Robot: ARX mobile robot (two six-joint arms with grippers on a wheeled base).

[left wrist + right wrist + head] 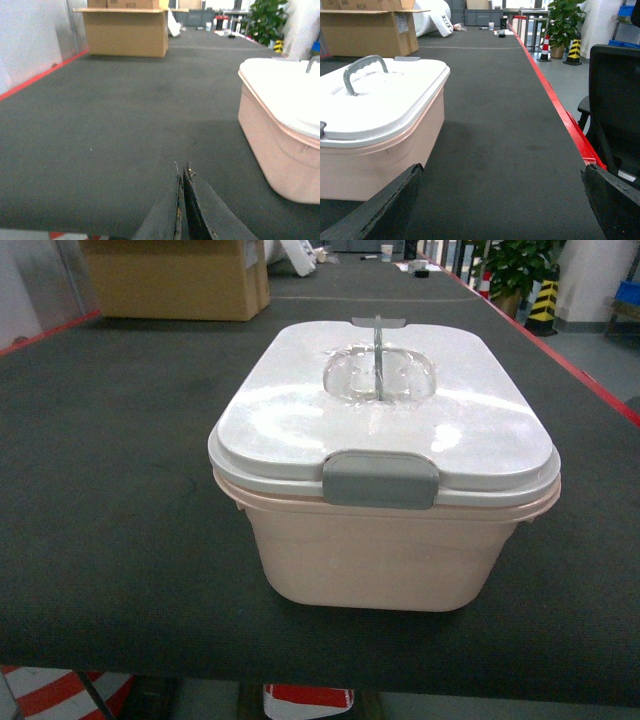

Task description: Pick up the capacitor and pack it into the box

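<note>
The pale pink box [380,560] stands in the middle of the dark table, its white lid [300,430] closed and the grey latch [380,480] facing me. The capacitor is out of view. Neither gripper shows in the head view. In the left wrist view my left gripper [182,167] is shut, its tips pressed together low over the mat, with the box [270,140] to its right. In the right wrist view my right gripper [502,169] is open wide with only mat between its fingers [395,205], and the box [385,145] is at its left.
A brown cardboard carton [180,280] stands at the far left of the table. A red strip [560,110] marks the table's right edge. Beyond that edge are a black chair [615,100] and a potted plant [562,20].
</note>
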